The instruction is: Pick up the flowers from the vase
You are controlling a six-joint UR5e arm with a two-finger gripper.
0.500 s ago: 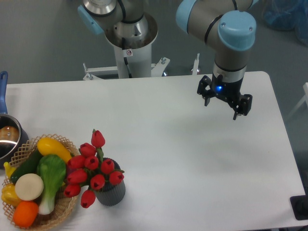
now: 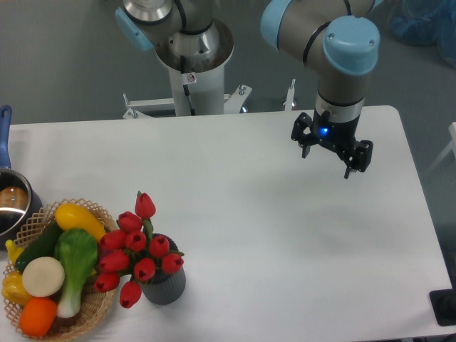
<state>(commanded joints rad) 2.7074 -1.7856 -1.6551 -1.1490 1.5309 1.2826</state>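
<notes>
The flowers, a bunch of red closed tulip buds with green stems, stand in the vase, a short dark grey ribbed pot near the table's front left. My gripper hangs over the table's back right, far from the flowers, well above the surface. Its two fingers are spread apart and hold nothing.
A wicker basket with yellow, green and orange vegetables sits right beside the vase on its left. A blue-handled metal saucepan stands at the left edge. The arm's base rises behind the table's back edge.
</notes>
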